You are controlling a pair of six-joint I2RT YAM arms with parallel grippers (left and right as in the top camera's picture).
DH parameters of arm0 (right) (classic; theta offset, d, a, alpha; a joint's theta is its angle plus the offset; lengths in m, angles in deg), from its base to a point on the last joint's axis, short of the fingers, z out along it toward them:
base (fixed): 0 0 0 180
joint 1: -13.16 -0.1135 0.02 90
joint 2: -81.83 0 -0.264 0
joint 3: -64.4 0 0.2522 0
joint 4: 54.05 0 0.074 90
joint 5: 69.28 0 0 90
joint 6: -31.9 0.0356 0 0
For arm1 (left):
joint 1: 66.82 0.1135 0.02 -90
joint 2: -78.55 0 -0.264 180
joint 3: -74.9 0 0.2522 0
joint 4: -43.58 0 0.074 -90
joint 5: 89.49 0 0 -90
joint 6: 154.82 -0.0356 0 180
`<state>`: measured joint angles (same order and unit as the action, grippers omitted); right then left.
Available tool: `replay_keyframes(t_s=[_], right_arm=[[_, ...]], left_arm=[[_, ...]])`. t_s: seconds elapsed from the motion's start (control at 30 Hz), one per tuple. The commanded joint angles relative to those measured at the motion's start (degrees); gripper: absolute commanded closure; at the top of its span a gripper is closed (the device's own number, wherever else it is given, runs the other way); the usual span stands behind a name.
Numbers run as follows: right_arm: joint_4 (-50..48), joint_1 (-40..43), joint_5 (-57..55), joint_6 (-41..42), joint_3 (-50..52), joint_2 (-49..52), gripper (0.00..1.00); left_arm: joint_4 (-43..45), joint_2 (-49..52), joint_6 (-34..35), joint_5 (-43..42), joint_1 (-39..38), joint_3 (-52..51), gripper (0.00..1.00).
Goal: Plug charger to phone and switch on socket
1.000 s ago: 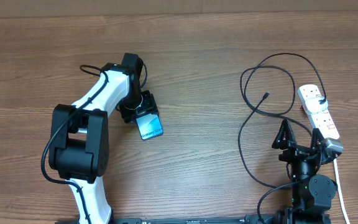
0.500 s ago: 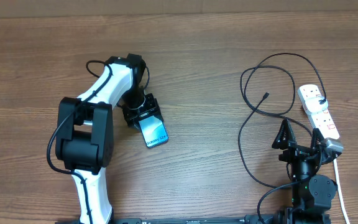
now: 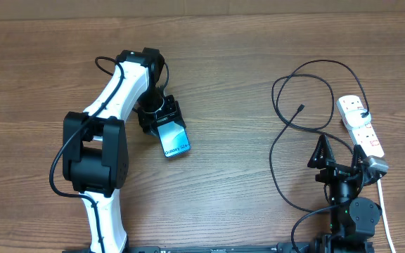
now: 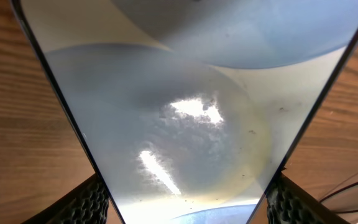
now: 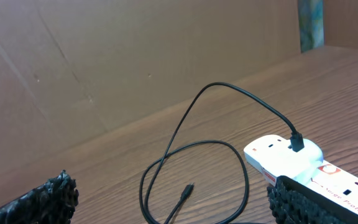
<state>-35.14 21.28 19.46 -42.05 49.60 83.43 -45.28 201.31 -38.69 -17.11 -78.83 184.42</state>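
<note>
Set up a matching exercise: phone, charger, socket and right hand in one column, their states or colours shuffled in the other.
Column one:
1. phone
2. charger
3. socket
4. right hand

Column two:
A. white with red markings
B. open and empty
C. gripped by the left hand
D. black, plugged in at one end, small tip lying free

Pairs: 1-C, 2-D, 3-A, 4-B

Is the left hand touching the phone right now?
Touching. Left wrist view shows the phone with its edges pressed against both fingers of the left hand.
</note>
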Motion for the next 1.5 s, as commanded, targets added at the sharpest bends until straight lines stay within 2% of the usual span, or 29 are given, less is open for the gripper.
replay_keyframes(t_s=[0.0, 0.2, 0.6, 1.03, 1.13, 1.17, 1.27, 1.4, 1.47], right_arm=[[-0.4, -0.1, 0.3, -0.5, 0.6, -0.1, 0.0], [-0.4, -0.1, 0.3, -0.5, 0.6, -0.1, 0.0], [-0.4, -0.1, 0.3, -0.5, 0.6, -0.1, 0.0], [-1.2, -0.1, 0.2, -0.4, 0.6, -0.1, 0.0], [-0.6, -0.2, 5.9, 4.4, 0.6, -0.1, 0.0], [-1.0, -0.2, 9.4, 8.6, 0.5, 0.0, 0.0], [-2.0, -0.2, 23.1, 23.5, 0.6, 0.0, 0.0], [-1.9, -0.2, 45.2, 40.7, 0.6, 0.0, 0.0], [-0.9, -0.2, 55.1, 42.7, 0.6, 0.0, 0.0]], left_arm=[[-1.3, -0.3, -2.0, -1.5, -0.3, 1.2, 0.48], [-3.2, -0.3, -3.6, -3.8, -0.3, 1.2, 0.48], [-5.4, -0.3, -10.4, -21.0, -0.3, 1.2, 0.48], [-5.4, -0.3, -10.8, -41.2, -0.3, 1.2, 0.48], [-5.1, -0.3, -10.7, -43.1, -0.3, 1.2, 0.48], [-4.9, -0.3, -10.7, -44.1, -0.3, 1.2, 0.48], [-4.1, -0.3, -10.7, -46.9, -0.3, 1.2, 0.48], [-3.6, -0.3, -10.7, -46.7, -0.3, 1.2, 0.48], [-3.3, -0.3, -10.7, -46.7, -0.3, 1.2, 0.48]])
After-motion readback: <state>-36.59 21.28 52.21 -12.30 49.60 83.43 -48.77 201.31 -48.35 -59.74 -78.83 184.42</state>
